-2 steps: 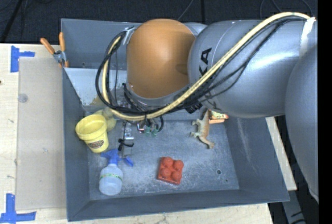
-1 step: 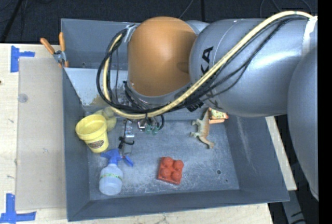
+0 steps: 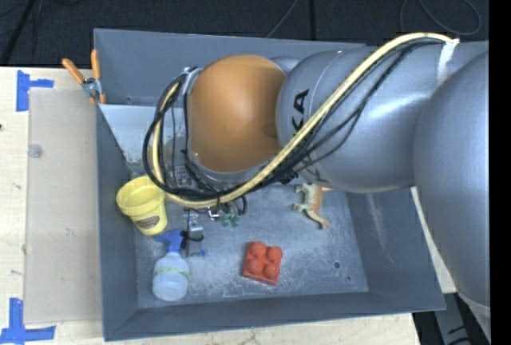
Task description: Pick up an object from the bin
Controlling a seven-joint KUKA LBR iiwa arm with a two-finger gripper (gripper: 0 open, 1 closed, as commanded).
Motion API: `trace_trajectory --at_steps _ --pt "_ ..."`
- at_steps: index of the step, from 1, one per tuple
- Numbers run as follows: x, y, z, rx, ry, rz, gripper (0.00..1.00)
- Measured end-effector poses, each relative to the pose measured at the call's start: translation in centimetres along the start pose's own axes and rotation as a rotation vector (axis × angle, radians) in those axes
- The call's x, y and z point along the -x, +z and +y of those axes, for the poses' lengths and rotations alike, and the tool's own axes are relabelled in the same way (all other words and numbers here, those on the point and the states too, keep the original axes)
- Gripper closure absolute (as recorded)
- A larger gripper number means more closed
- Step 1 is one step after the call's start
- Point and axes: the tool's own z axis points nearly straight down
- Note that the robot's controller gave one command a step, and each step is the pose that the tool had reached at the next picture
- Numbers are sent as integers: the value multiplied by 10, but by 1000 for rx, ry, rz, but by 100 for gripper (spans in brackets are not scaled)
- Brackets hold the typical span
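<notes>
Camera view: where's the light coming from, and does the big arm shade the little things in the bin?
Camera view: soft sheen on the orange cover and silver arm suggests light from above; the bin floor darkens under the arm near the yellow cup; the red brick lies lit.

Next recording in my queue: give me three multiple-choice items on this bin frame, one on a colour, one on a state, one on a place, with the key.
1. The cup is: A) green; B) yellow; C) black.
2. The toy animal is: A) inside the cup; B) loose on the bin floor; C) wrapped in cloth.
3. The red block lies: A) to the view's right of the white bottle; B) in the cup; C) on the toy animal.
Key: 1B, it is plainly yellow; 2B, it rests on bare floor; 3A, it sits beside the bottle.
</notes>
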Motion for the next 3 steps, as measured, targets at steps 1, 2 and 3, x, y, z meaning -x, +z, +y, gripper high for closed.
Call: trace_trajectory --at_steps 1,2,3 --pt "-20 28 9 -1 -332 3 0" --pt "-26 60 19 0 -504 2 0" --pt "-20 95 23 0 -669 3 0"
